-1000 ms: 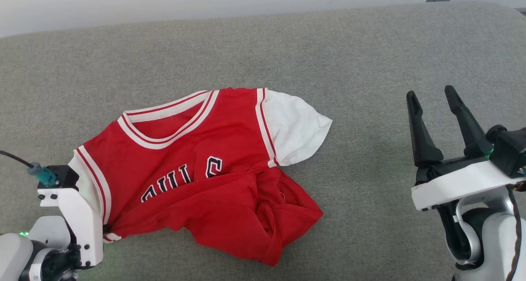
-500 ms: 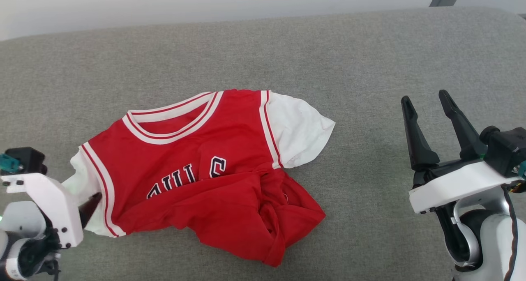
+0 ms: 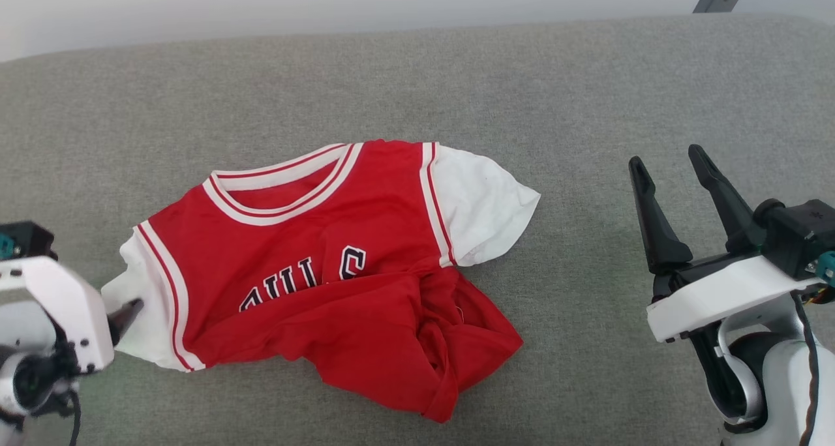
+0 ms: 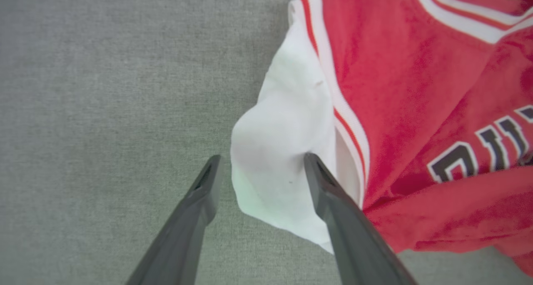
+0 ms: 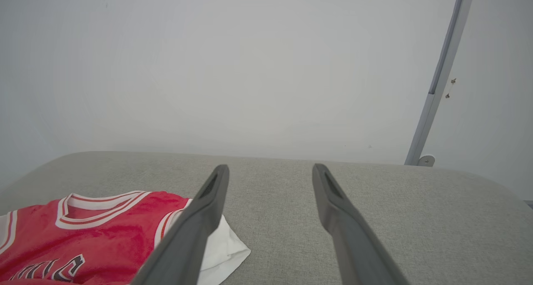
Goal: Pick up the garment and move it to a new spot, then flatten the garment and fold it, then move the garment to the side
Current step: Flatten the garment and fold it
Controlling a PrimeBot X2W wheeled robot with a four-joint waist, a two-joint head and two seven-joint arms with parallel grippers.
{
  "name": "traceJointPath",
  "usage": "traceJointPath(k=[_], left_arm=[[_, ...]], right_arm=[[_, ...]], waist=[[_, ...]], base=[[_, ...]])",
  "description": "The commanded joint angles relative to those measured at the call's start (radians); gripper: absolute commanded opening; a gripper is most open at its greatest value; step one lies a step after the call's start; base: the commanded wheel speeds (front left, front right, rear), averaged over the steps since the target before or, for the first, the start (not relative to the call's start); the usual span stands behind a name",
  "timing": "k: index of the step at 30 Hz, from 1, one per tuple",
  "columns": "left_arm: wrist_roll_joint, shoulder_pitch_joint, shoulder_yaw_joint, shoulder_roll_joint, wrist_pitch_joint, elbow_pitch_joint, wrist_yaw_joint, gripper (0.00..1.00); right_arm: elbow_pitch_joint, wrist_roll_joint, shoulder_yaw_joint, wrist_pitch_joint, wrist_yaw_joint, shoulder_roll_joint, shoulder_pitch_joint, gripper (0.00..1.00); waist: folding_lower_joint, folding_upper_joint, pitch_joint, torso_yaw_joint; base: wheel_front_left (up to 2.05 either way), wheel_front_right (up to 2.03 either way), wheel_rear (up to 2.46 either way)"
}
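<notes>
Red garment (image 3: pixel 306 237) crumpled, on grey cushion (image 3: pixel 496 74)

Right gripper (image 5: pixel 270 168) comes up from bottom middle w/ both dark fingers spread wide, nothing btwn them, just the grey fabric surface (image 5: pixel 395 206) behind. Garment (image 5: pixel 83 231) sits bottom left of the frame: red, striped red/white collar, bit of black+white lettering at the edge. Its white sleeve (image 5: pixel 233 247) pokes out from behind the left-hand finger. Top half is plain white wall (image 5: pixel 250 68). A thin metal pole (image 5: pixel 441 76) runs down the upper right to a small bracket (image 5: pixel 425 160).
</notes>
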Motion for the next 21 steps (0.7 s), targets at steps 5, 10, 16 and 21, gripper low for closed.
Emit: traceJointPath(k=[5, 10, 16, 21], left_arm=[[0.014, -0.101, -0.024, -0.045, 0.010, 0.139, -0.028, 1.00], [0.027, -0.159, -0.063, -0.100, 0.035, 0.280, -0.051, 1.00], [0.020, -0.185, -0.113, -0.179, 0.079, 0.400, -0.092, 0.00], [0.015, -0.240, -0.122, -0.232, 0.050, 0.465, -0.143, 0.00]], right_arm=[[-0.017, 0.005, 0.012, 0.019, 0.000, -0.012, -0.016, 1.00], [-0.024, 0.008, 0.027, 0.044, 0.000, -0.019, -0.024, 1.00], [-0.013, 0.029, 0.067, 0.099, 0.000, -0.048, -0.039, 1.00], [0.032, 0.086, 0.128, 0.215, 0.000, -0.098, -0.091, 1.00]], waist=[[0.0000, 0.0000, 0.026, -0.010], [0.0000, 0.0000, 0.049, -0.016], [0.0000, 0.0000, 0.071, -0.004], [0.0000, 0.0000, 0.093, 0.023]], base=[[0.00, 0.00, 0.00], [0.00, 0.00, 0.00], [0.00, 0.00, 0.00], [0.00, 0.00, 0.00]])
